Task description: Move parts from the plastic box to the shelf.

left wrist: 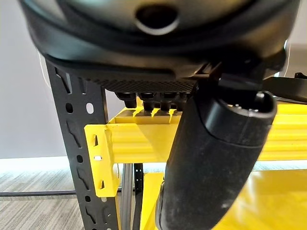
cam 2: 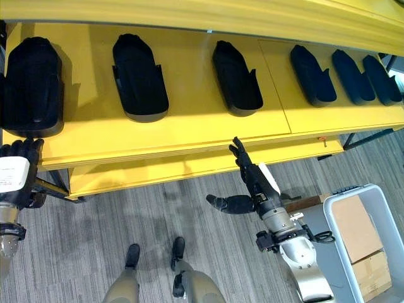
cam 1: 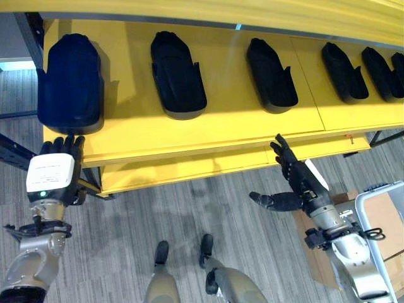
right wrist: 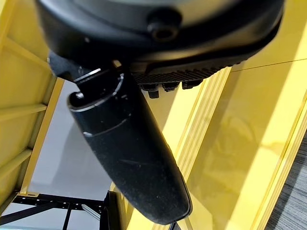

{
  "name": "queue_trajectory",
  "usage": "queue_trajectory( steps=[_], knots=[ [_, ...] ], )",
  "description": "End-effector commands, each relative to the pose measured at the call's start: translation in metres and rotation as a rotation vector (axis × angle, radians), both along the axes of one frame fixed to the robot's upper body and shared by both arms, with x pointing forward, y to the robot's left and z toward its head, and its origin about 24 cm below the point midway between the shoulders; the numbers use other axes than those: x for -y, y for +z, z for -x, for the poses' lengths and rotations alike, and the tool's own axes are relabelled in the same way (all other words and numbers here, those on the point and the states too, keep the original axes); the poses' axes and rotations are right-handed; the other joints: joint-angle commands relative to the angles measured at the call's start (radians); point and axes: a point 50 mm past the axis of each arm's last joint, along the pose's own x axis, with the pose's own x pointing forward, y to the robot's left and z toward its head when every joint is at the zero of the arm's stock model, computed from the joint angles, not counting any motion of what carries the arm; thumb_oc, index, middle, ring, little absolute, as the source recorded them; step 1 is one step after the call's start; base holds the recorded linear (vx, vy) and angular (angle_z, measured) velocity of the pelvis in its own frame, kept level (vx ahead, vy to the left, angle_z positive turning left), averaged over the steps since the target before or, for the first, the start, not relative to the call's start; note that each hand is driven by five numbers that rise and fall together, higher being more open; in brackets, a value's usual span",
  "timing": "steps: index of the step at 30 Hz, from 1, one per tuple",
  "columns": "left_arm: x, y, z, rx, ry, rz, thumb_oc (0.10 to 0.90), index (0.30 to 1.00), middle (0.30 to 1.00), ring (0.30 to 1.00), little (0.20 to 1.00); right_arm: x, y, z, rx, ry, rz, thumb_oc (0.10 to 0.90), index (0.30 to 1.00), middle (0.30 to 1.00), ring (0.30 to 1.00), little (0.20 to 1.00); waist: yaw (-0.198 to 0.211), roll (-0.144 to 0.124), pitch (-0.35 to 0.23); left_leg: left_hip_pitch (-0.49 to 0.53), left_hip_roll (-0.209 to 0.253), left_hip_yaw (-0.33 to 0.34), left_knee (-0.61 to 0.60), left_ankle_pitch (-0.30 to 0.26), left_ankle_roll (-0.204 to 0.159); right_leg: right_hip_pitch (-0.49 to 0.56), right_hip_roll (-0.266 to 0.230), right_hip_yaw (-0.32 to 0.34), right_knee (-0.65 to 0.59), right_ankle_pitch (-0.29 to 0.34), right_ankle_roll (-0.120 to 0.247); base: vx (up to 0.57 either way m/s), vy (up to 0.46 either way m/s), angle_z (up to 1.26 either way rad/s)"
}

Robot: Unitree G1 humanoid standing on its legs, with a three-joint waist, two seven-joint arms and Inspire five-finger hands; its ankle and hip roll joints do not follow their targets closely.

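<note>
Several black moulded parts lie in a row on the yellow shelf (cam 1: 227, 126). The largest part (cam 1: 69, 76) is at the far left, with another part (cam 1: 178, 76) and a third (cam 1: 271, 76) to its right. My left hand (cam 1: 53, 170) has a white cover on its back. It is open below the large part, fingertips at the shelf's front edge. My right hand (cam 1: 300, 180) is open in front of the shelf edge, fingers straight and thumb spread, holding nothing. The grey plastic box (cam 2: 360, 189) stands at the lower right.
Flat cardboard pieces (cam 2: 356, 233) lie in the plastic box. A lower yellow shelf tier (cam 1: 177, 170) juts out under the top one. A black perforated upright (left wrist: 76, 143) carries the shelf's left end. Grey carpet floor (cam 1: 189, 214) spreads in front.
</note>
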Motion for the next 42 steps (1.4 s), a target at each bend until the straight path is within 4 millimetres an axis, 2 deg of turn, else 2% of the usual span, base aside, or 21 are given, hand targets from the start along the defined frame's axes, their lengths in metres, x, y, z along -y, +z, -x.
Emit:
queue_trajectory(
  steps=[1, 12, 28, 42],
  knots=[
    [-0.007, 0.052, -0.013, 0.185, -0.021, -0.11, 0.9, 1.0, 1.0, 1.0, 1.0, -0.006, 0.053, 0.003, 0.283, 0.046, 0.004, 0.9, 1.0, 1.0, 1.0, 1.0, -0.027, -0.007, -0.035, -0.048, -0.059, 0.035, 0.064, -0.079, 0.077, 0.005, -0.05, 0.0, 0.036, -0.064, 0.081, 0.0, 0.0, 0.0],
    [0.0, 0.057, -0.019, 0.207, -0.054, -0.117, 0.9, 1.0, 1.0, 1.0, 1.0, -0.005, 0.053, 0.003, 0.287, 0.039, 0.006, 0.9, 1.0, 1.0, 1.0, 1.0, -0.033, 0.0, -0.031, -0.049, -0.06, 0.037, 0.071, -0.083, 0.077, 0.003, -0.051, 0.006, 0.042, -0.066, 0.079, 0.0, 0.0, 0.0],
    [-0.004, 0.07, -0.023, 0.242, -0.042, -0.132, 0.9, 1.0, 1.0, 1.0, 1.0, -0.004, 0.053, 0.004, 0.282, 0.039, 0.004, 0.9, 1.0, 1.0, 1.0, 1.0, -0.041, -0.001, -0.022, -0.061, -0.061, 0.042, 0.084, -0.087, 0.079, -0.011, -0.053, 0.015, 0.05, -0.065, 0.08, 0.0, 0.001, -0.01],
    [-0.008, 0.073, -0.024, 0.241, -0.023, -0.134, 0.9, 1.0, 1.0, 1.0, 1.0, -0.006, 0.054, 0.004, 0.287, 0.05, 0.009, 0.9, 1.0, 1.0, 1.0, 1.0, -0.041, -0.006, -0.008, -0.077, -0.064, 0.047, 0.099, -0.089, 0.081, -0.023, -0.057, 0.017, 0.058, -0.062, 0.081, 0.0, 0.0, 0.0]
  ],
)
